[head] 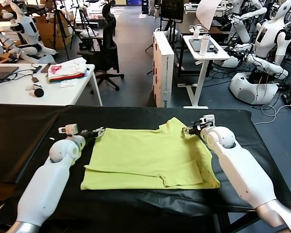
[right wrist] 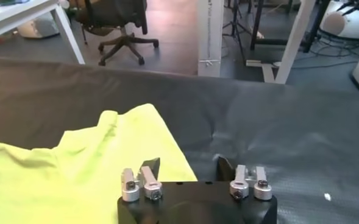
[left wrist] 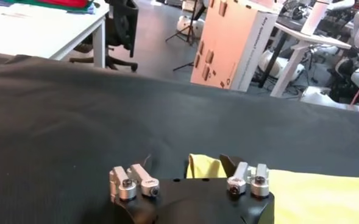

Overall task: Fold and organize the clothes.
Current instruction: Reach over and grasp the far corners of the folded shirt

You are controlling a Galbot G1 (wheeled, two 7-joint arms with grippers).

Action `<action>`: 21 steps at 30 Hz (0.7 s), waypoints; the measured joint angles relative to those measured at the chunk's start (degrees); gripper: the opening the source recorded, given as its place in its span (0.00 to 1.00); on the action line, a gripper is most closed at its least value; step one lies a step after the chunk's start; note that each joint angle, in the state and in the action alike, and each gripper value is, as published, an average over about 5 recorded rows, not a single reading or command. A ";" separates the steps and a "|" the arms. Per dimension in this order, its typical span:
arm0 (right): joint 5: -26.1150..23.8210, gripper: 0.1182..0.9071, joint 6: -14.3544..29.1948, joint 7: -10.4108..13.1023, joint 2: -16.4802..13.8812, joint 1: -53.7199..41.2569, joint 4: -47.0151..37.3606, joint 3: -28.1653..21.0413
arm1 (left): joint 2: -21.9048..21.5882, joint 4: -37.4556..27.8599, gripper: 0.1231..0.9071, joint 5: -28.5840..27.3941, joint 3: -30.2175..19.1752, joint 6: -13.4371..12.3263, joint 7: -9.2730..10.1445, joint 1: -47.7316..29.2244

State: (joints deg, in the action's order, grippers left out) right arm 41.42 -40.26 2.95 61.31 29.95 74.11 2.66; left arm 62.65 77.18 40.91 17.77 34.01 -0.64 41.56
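The T-shirt [head: 145,158] lay spread flat on the black cloth-covered table [head: 29,131], roughly at its middle, a thin lime yellow-green rectangle with soft creases. One sleeve flap showed along its near edge, and a small raised corner peaked at its far right. Judging from the double layers at the near edge and right side, it looked partly folded, though further folds and the tidying away appeared not yet done. At the shirt's far left corner sat the left gripper [head: 98,131], its dark fingers wide open around a bit of yellow fabric; in the left wrist view the corner lay between the fingertips [left wrist: 194,165], but it was not yet pinched. At the shirt's far right corner sat the right gripper [head: 190,129], its fingers narrowed beside the hem; in the right wrist view one finger [right wrist: 152,165] touched the yellow edge while the other stood on bare black cloth, so a firm hold could not be confirmed. The cover beyond the shirt was matte, finely woven and slightly wrinkled. Both arms were smooth white shells reaching in from the near side.
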 joint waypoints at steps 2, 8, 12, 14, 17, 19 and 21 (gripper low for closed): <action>-0.03 0.12 0.05 -0.03 -0.01 0.02 0.06 0.01 | -0.03 0.35 0.27 -0.07 -0.13 0.02 -0.53 0.17; -0.65 0.03 1.59 -0.45 -0.02 0.26 0.03 0.21 | 0.04 0.40 0.11 -0.49 -0.27 -0.71 -0.91 0.27; -0.67 0.03 3.30 -0.84 0.00 0.73 0.40 0.83 | 0.07 0.60 0.10 -0.49 -0.08 -1.31 -0.89 0.46; -0.48 0.03 4.29 -0.96 0.01 1.04 0.77 1.26 | 0.09 0.95 0.10 -0.35 0.21 -1.47 -0.81 0.67; 0.31 0.03 5.50 -1.00 -0.17 1.78 1.72 2.21 | 0.08 1.77 0.10 0.20 0.83 -1.55 -0.57 1.10; 1.01 0.03 5.79 -0.88 -0.52 2.47 2.74 3.00 | -0.03 2.55 0.10 0.76 1.26 -1.50 -0.33 1.49; 1.55 0.03 5.63 -0.58 -0.99 3.25 4.05 3.77 | -0.27 3.60 0.10 1.47 1.73 -1.42 0.03 2.02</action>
State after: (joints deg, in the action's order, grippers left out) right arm 42.97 -34.63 2.37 60.31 33.20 78.17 6.43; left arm 62.38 80.78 42.38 19.50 32.59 -0.62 43.58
